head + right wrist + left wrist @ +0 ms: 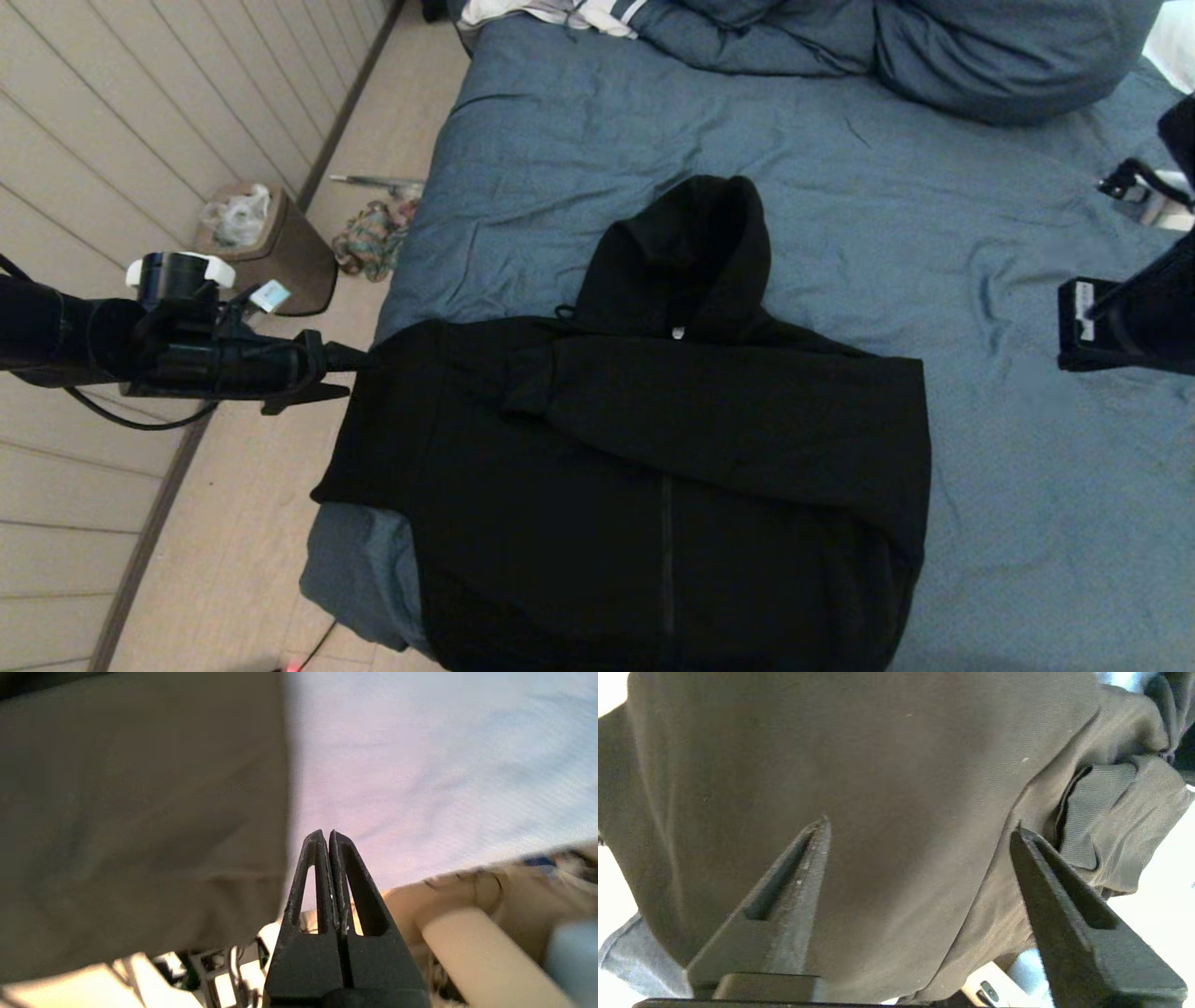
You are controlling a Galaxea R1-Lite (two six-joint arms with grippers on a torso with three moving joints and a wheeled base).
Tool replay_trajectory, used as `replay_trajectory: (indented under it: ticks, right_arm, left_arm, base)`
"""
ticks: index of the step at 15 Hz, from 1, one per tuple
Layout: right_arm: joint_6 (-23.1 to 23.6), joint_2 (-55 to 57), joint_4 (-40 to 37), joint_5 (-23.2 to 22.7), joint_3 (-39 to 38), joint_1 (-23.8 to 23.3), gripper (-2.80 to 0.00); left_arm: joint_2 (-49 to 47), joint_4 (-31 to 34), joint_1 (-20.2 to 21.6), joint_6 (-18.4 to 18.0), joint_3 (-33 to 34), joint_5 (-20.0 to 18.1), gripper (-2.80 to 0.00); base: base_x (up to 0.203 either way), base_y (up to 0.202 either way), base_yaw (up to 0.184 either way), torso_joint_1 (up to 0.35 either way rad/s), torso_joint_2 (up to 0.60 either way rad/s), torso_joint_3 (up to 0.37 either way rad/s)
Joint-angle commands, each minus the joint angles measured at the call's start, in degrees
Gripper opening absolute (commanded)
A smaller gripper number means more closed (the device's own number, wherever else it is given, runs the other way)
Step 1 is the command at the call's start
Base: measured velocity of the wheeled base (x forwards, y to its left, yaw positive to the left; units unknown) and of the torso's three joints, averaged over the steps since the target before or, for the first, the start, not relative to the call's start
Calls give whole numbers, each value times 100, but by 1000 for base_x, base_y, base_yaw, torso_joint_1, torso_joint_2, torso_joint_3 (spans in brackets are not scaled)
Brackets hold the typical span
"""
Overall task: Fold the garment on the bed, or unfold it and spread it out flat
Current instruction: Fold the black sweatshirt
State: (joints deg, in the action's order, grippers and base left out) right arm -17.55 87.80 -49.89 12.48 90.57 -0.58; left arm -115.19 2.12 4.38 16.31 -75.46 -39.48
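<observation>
The black hooded garment (pixel 653 448) lies front up near the front left of the blue bed (pixel 1027 523), hood (pixel 695 243) pointing to the far end. One sleeve lies folded across the chest, its ribbed cuff (pixel 1087 812) near the left shoulder. My left gripper (pixel 921 826) hovers at the garment's left shoulder edge (pixel 373 359), open, with the fabric in front of its fingertips (pixel 817 844) and nothing pinched. My right gripper (pixel 329 833) is shut and empty, held above the bed to the right of the garment; its arm (pixel 1134 322) shows at the right edge.
The garment's lower left corner is near the bed's left edge (pixel 350 569). On the floor to the left stand a brown bin (pixel 280 257) and a multicoloured rag (pixel 369 238). Blue pillows (pixel 934 47) and a white striped cloth (pixel 560 11) lie at the far end.
</observation>
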Motion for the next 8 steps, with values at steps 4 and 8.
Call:
replay_trajectory:
  ticks: [4, 8]
  right_arm:
    - [-55, 305, -5, -14, 132, -495, -280]
    - [-71, 613, 25, -53, 436, -470, -280]
  left_arm:
    - [-249, -257, -6, -27, 105, -13, 0]
    - [-412, -576, -42, -49, 224, 45, 0]
  base:
    - [0, 0, 0, 0, 0, 0]
    - [0, 0, 0, 0, 0, 0]
